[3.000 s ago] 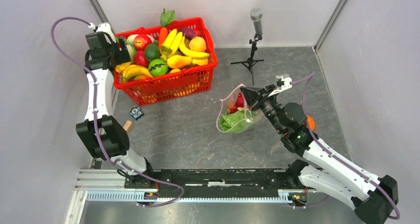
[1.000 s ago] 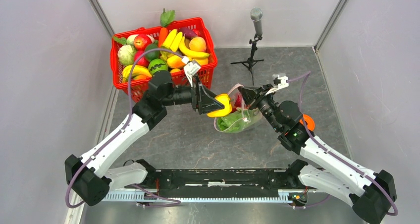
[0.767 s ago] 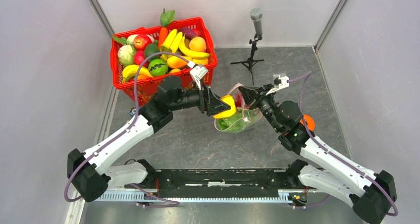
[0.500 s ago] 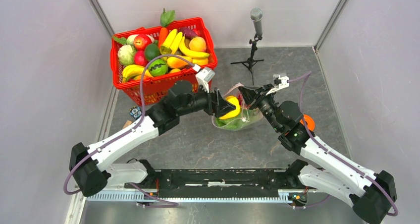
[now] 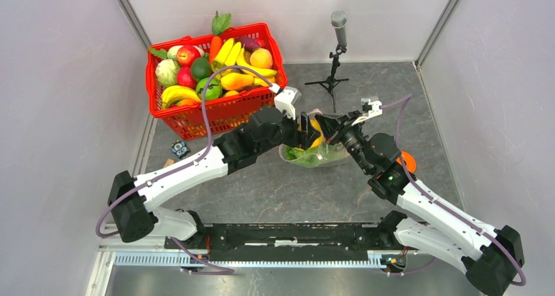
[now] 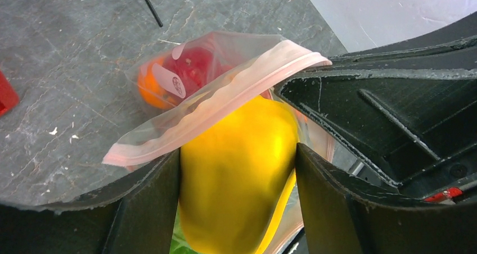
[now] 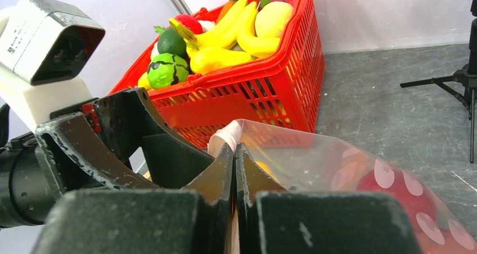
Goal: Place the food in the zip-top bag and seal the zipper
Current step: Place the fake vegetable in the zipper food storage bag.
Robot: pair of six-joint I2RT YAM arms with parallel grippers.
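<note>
Grey tabletop (image 5: 281, 191), pale walls (image 5: 52, 80), red basket (image 5: 180, 118), microphone (image 5: 338, 19), zip-top bag (image 5: 317, 156)

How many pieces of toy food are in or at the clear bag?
4: an orange and a red piece deep in the bag, green cabbage lower inside, and a yellow pepper held by the left tool at its mouth. More may be hidden.
</note>
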